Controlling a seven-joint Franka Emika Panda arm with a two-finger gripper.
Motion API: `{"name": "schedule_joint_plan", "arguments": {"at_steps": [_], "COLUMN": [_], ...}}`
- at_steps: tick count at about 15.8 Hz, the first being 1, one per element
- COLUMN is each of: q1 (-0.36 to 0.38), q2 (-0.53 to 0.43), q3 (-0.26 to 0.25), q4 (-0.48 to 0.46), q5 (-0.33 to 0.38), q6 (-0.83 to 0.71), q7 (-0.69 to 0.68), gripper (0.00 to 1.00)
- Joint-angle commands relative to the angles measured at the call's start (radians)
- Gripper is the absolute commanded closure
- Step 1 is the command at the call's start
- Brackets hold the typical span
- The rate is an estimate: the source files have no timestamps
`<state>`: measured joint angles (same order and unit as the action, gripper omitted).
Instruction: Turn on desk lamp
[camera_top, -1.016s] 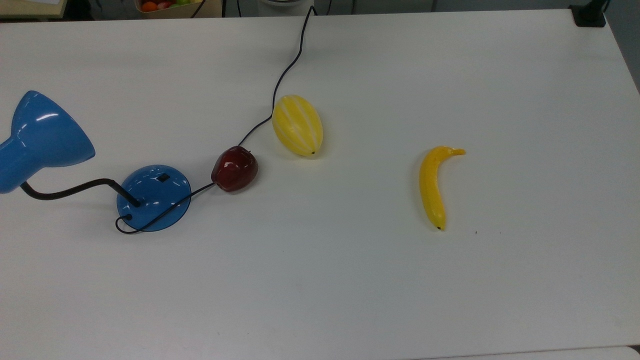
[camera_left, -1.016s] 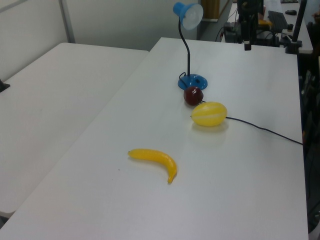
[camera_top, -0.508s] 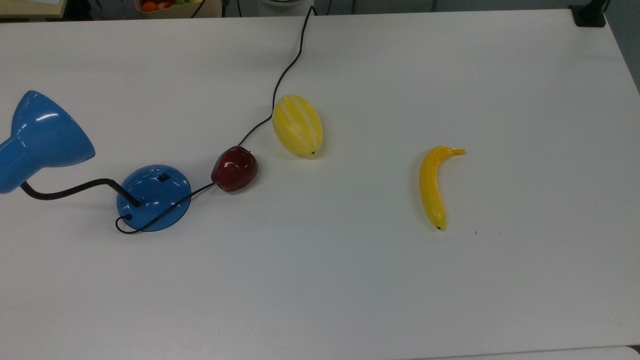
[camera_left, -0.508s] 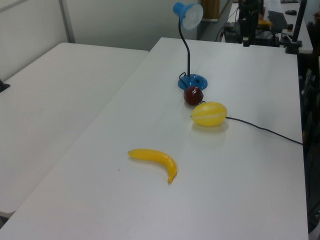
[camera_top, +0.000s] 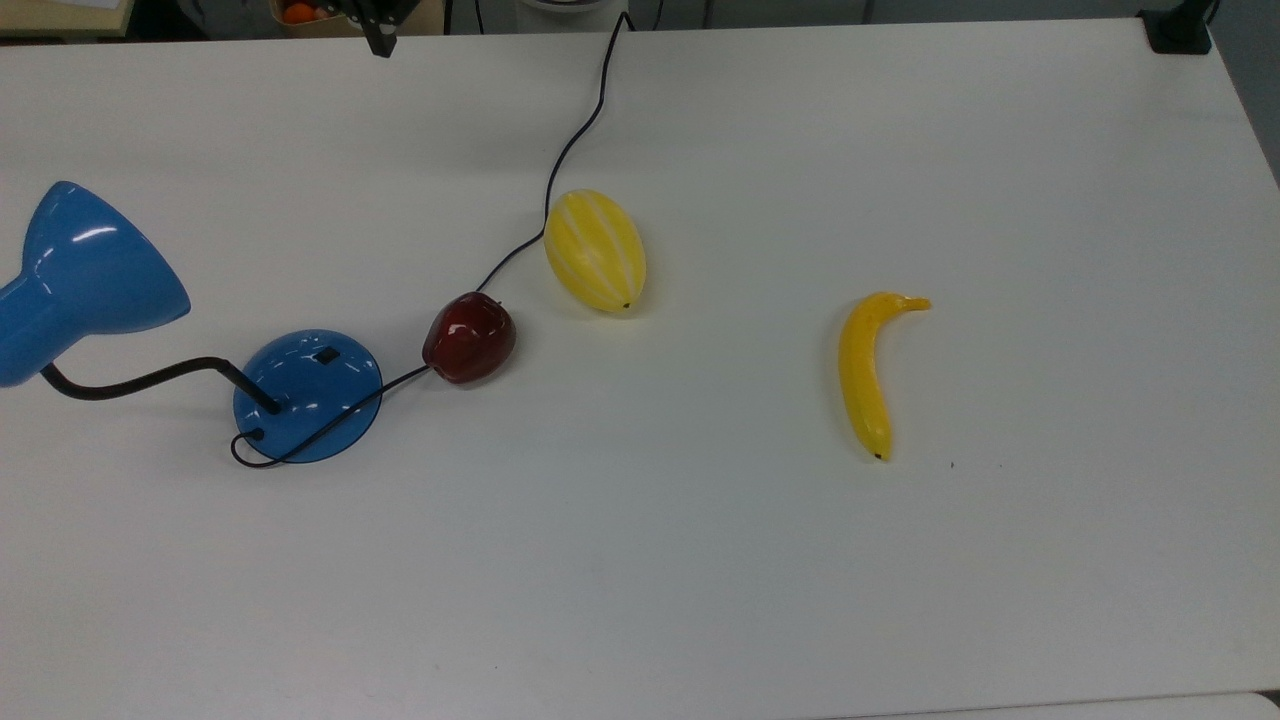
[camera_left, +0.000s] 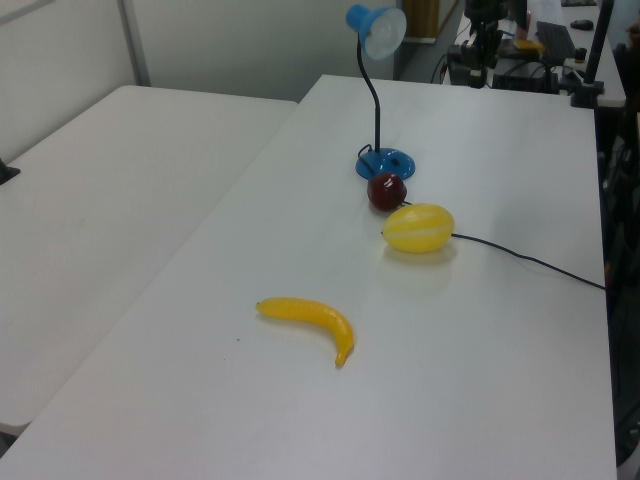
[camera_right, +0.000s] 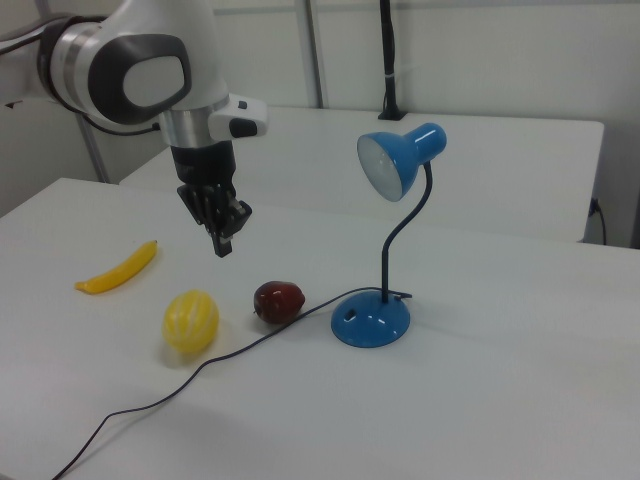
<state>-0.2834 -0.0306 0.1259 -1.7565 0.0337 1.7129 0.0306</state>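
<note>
In the right view the black cord (camera_right: 150, 405) trails nearest across the white desk (camera_right: 480, 400), past a yellow striped melon (camera_right: 190, 320) and a dark red apple (camera_right: 278, 301) to the desk lamp (camera_right: 385, 250), upright on its domed base with the shade unlit. This view alone gives the claw (camera_right: 222, 245) whole: hanging above the desk in front of the fruit, fingers pressed together and grasping nothing. A banana (camera_right: 118, 268) lies farther back. The top view adds the switch (camera_top: 324, 354) atop the base
</note>
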Motion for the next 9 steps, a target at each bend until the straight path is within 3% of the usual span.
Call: {"name": "schedule_joint_plan", "arguments": {"at_steps": [1,9], "q1": [0.009,0.001], "q2": [0.023,0.109], "q3": [-0.002,-0.002], "q4": [0.003,0.005], "q5": [0.02,0.002], "q6": [0.033,0.169], "q7": [0.052,0.104], "gripper": [1.0,1.0]}}
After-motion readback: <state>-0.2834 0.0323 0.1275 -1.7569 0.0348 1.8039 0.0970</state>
